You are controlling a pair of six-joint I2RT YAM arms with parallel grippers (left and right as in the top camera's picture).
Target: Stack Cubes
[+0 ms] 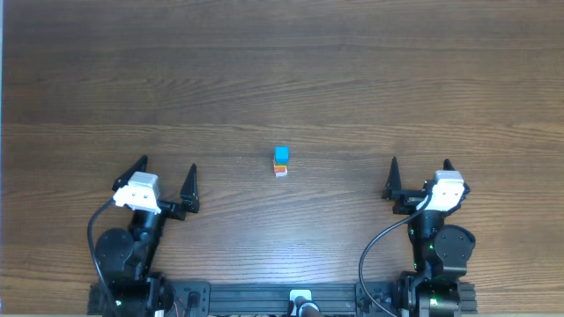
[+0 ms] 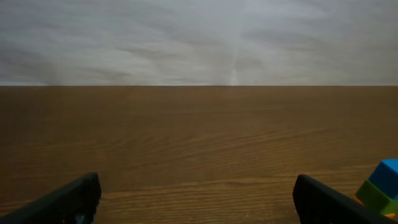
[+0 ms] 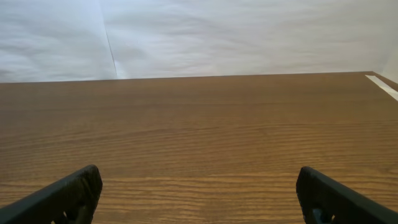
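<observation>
The cube stack (image 1: pixel 281 162), blue cube (image 1: pixel 281 154) uppermost, is found at the middle of the table (image 1: pixel 282 70), well apart from the left gripper (image 1: pixel 166 165) and right gripper (image 1: pixel 419 163), both held wide open and empty, presumably since stacking is finished.

Robot lab bench: wood-grain table (image 1: pixel 282 70), plain white backdrop sheet (image 3: pixel 249 37) behind it, black mounting rail (image 1: pixel 247 293) along its near edge

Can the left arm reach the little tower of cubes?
Probably yes. The left gripper is open, and only bare wooden table lies between it and the cube stack, which stands off to its right. Nothing seems to block the way.
</observation>
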